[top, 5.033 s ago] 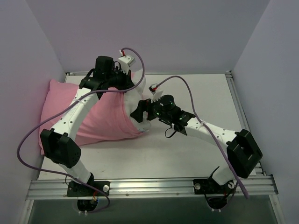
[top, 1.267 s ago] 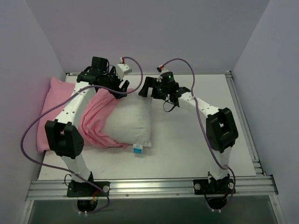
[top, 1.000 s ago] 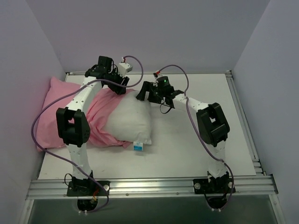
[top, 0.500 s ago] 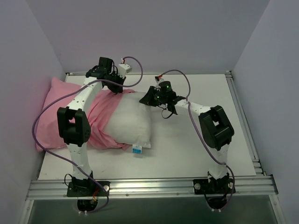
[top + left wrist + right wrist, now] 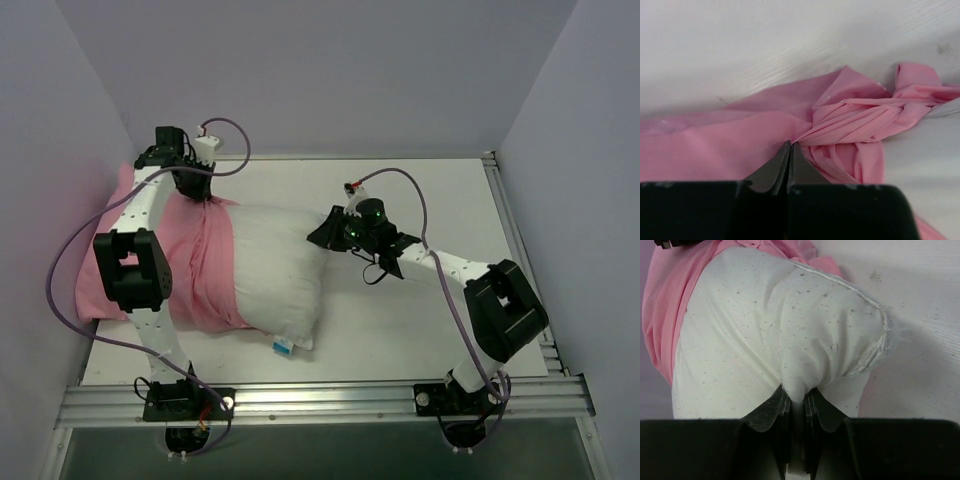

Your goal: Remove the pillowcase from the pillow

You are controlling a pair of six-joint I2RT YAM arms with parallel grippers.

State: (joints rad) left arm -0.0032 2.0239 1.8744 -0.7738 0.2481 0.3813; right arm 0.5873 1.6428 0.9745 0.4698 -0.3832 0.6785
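The plump white pillow (image 5: 275, 270) lies left of the table's middle, with a small blue-and-white tag (image 5: 283, 346) at its near corner. Its left end sits inside the pink pillowcase (image 5: 205, 285), which is bunched toward the left wall. My left gripper (image 5: 198, 196) is at the back left, shut on a gathered fold of the pillowcase (image 5: 850, 120); in the left wrist view the left gripper (image 5: 789, 145) has its jaws pressed together on the pink cloth. My right gripper (image 5: 320, 234) is at the pillow's right edge. In the right wrist view the right gripper (image 5: 799, 396) pinches a tuck of the white pillow (image 5: 770, 330).
The white table (image 5: 420, 320) is boxed in by lilac walls on three sides, and the pillowcase touches the left wall (image 5: 60, 180). Purple cables (image 5: 405, 180) loop above both arms. A metal rail (image 5: 320, 400) runs along the near edge.
My left gripper has shut on the pillowcase and pulled it left, baring more of the pillow. My right gripper has shut on the pillow's right edge and shifted slightly right.
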